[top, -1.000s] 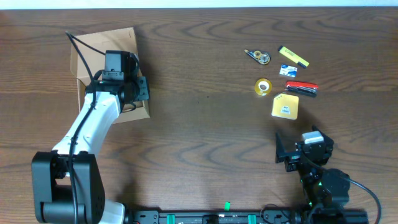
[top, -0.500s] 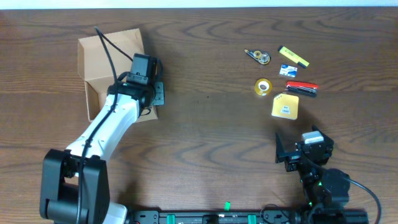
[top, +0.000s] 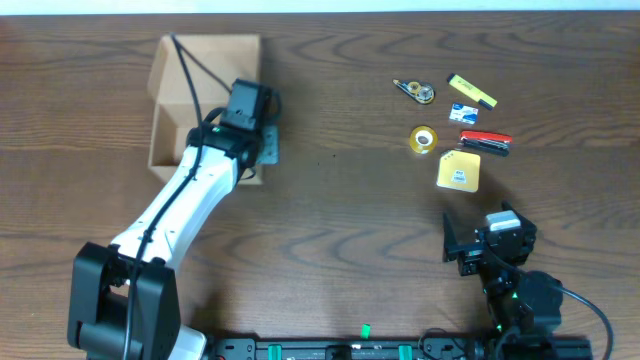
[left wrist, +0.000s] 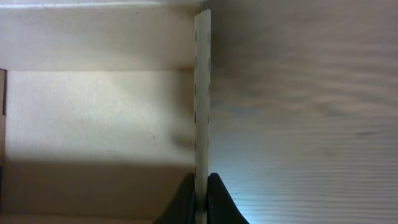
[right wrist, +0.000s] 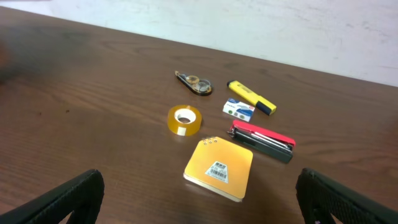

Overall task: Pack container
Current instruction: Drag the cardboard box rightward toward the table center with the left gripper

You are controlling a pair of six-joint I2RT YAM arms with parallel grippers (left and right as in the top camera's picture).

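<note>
The tan cardboard container sits at the table's far left, lid flap open toward the back. My left gripper is shut on the container's right wall. In the left wrist view the wall edge runs up between the jaws, with the box interior on the left. My right gripper is open and empty at the front right. Its fingers frame the left and right lower corners of the right wrist view. Ahead of it lie an orange notepad, tape roll, red stapler, yellow highlighter, small blue box and correction tape.
The stationery shows in the overhead view at the far right: notepad, tape roll, stapler, highlighter, small blue box, correction tape. A pale wall lies beyond the table's far edge.
My left gripper has dragged the container to the right and toward the table's back, turning it squarer to the table. The right arm has not moved.
</note>
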